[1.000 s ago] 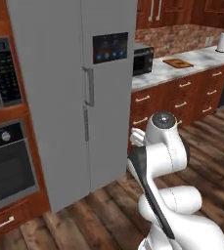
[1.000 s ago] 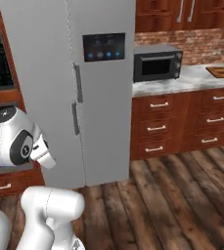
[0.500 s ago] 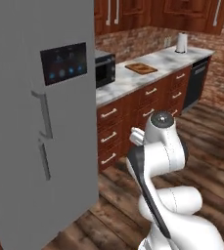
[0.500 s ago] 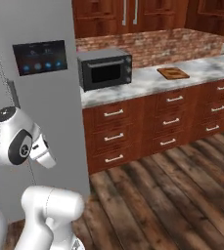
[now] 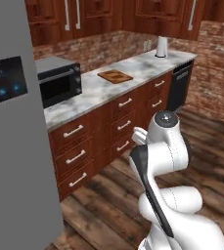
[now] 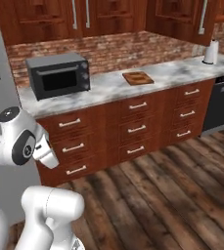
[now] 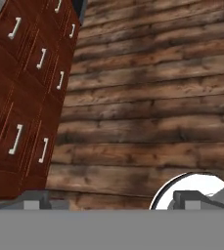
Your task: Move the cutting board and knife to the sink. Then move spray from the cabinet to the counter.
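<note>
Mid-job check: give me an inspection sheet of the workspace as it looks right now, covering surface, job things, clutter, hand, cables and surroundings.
Surface: marble counter above wooden drawers, off across the floor from the robot.
Job's things: cutting board lies flat on the counter, right of the microwave; knife and spray nothing seen.
Clutter: paper-towel roll upright at the counter's far right end.
Hand: hand open, empty, facing floor and drawer fronts.
Cables: nothing seen.
Surroundings: brick backsplash, upper cabinets, fridge, dishwasher.
</note>
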